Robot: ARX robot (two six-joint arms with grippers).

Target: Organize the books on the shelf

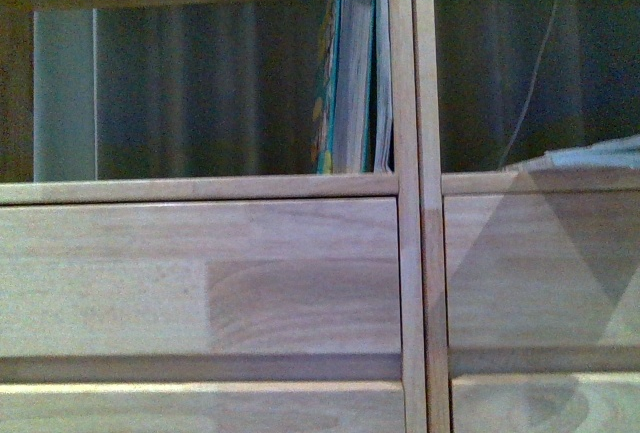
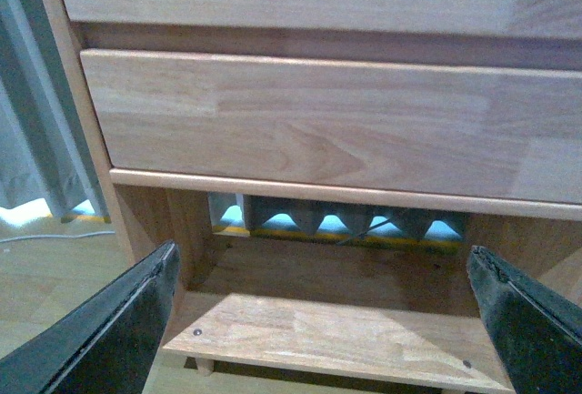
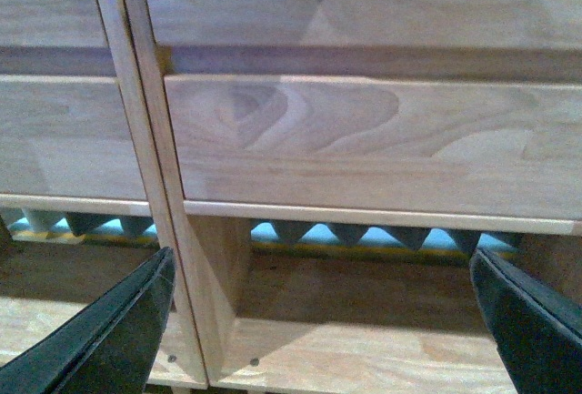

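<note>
In the front view the shelf [image 1: 200,188] fills the frame, with a centre divider [image 1: 412,153] and drawer fronts [image 1: 200,278] below. Several thin books [image 1: 352,63] stand upright in the left compartment, leaning against the divider; they have teal edges and greyish pages. Another book [image 1: 590,157] lies flat in the right compartment. Neither arm shows in the front view. My left gripper [image 2: 323,321] is open and empty, facing the shelf's bottom compartment [image 2: 336,335] under the drawers. My right gripper [image 3: 318,321] is open and empty, facing the bottom compartment beside the divider [image 3: 155,185].
The compartments are backless; a grey curtain [image 1: 200,93] shows behind. A thin white cable [image 1: 530,83] hangs in the right compartment. Blue and yellow floor padding [image 2: 336,226] shows through the low gap. Curtain and floor show beside the shelf's end [image 2: 36,139].
</note>
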